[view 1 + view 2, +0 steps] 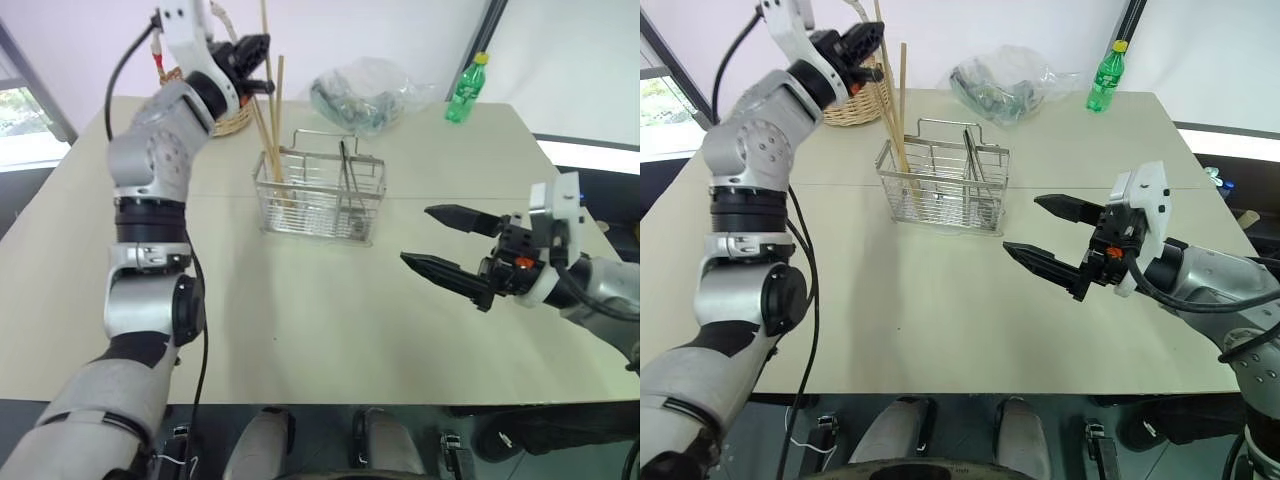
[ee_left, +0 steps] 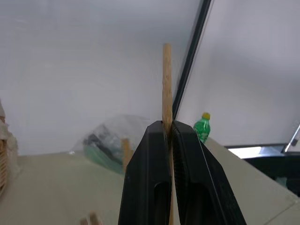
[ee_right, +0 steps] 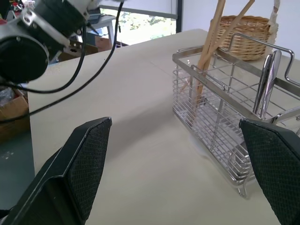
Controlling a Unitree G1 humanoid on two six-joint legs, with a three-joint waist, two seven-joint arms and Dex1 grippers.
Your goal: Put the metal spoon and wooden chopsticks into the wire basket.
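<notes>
Chopstick handling is sitting with the left gripper (image 1: 258, 62), which is pinching one of the wooden chopsticks (image 1: 265, 110) near its upper part, its black fingers (image 2: 154, 173) pressing together on the stick. That stick's long axis is running nearly upright, tilting a little, and its lower end is resting down inside the end compartment of the wire basket (image 1: 320, 195) directly below the hand. A second stick is standing just beside it in the same compartment, leaning free against the wire. The metal spoon (image 3: 267, 82) is already standing upright in a compartment toward the basket's other end. The right gripper (image 1: 448, 242) is hovering over the table (image 1: 330, 320) with its jaws spread wide and nothing between them, the basket lying ahead of its fingertips and well apart. The left hand is plainly the nearer one, so what remains is probably just a release, letting the stick settle into the compartment beneath.
</notes>
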